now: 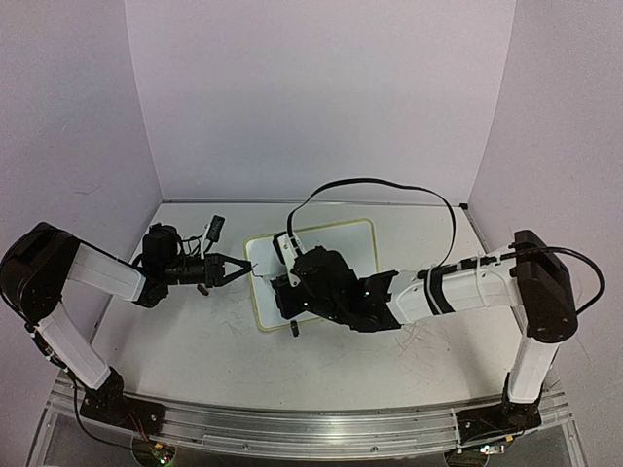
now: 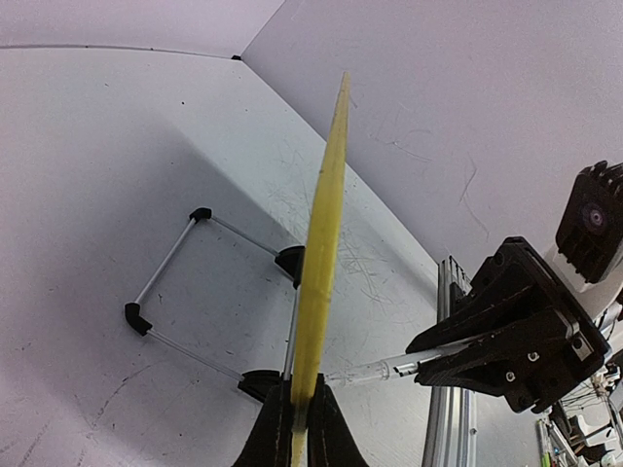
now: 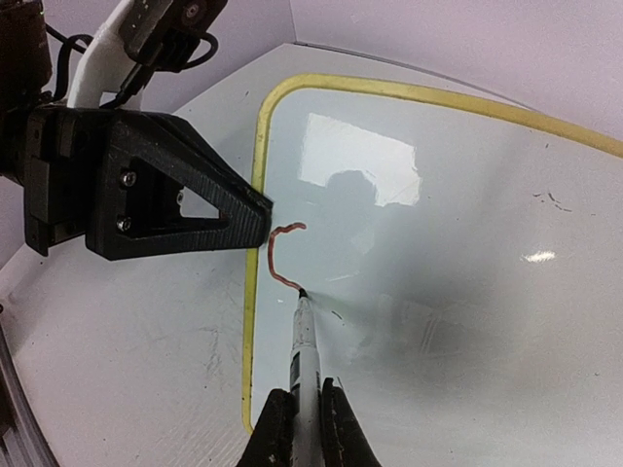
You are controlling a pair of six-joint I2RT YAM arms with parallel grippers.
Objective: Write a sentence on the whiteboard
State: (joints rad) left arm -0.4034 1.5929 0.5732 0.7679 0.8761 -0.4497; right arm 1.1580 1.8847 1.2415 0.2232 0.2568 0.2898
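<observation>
1. The whiteboard (image 1: 355, 243) sits mid-surface (image 1: 195, 341) between the two arms, with its writing face turned up toward the right arm.
2. The left claw (image 2: 297, 428) is clamped narrow on the board's yellow rim at the left edge. This is probably to stop the board sliding or rocking under pen pressure.
3. The right claw (image 3: 304, 423) is closed on a marker (image 3: 304, 350). It holds the marker low on the barrel, with the tip on the board just inside the left rim.
4. Of the sentence, only one reddish-brown curve (image 3: 275, 255) shows. It looks like the start of a first letter, so nearly all the writing remains to do.
5. Starting at the left edge leaves the whole width of the board free for the line.
6. Only the right wrist view shows the stroke and the tip contact clearly; the top camera shows the stroke only faintly.
7. Only the left wrist view shows the board edge-on and its wire stand (image 2: 137, 318) behind it, which suggests the board is propped at a tilt.
</observation>
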